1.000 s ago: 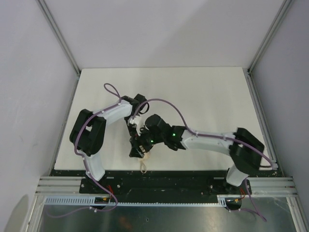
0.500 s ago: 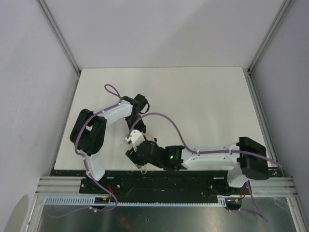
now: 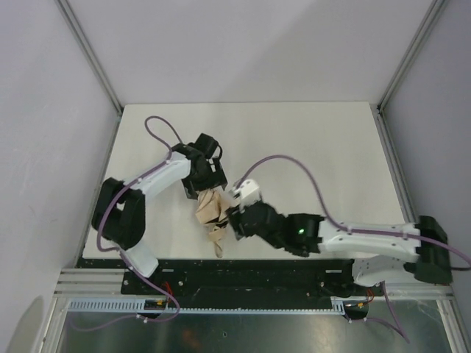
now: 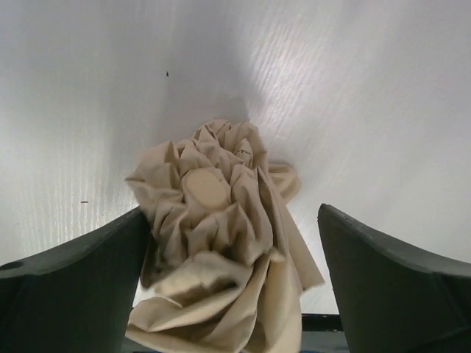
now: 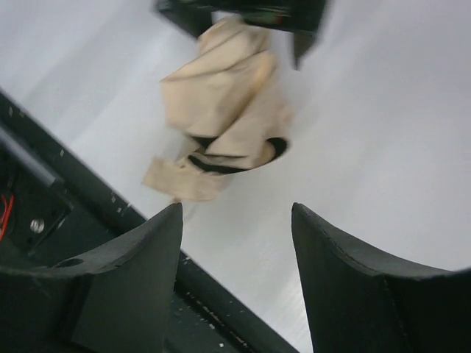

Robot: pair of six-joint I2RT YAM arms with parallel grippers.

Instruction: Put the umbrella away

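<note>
So: umbrella [image 3: 212, 217] lies crumpled on the table [image 3: 309, 147] by the near edge. Left gripper [image 4: 234, 213] wide open, straddling its far end; right gripper [image 5: 235, 209] open, empty, just beside. Looks mid-bundling; next move needs a firm grip on the fabric.

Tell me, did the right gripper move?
Yes. The right gripper slid right, toward the right edge of the table, away from the umbrella.

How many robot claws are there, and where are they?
2. The left gripper is at the far end of the umbrella, open around it; the right gripper is open just to its right. None seems hidden.
</note>
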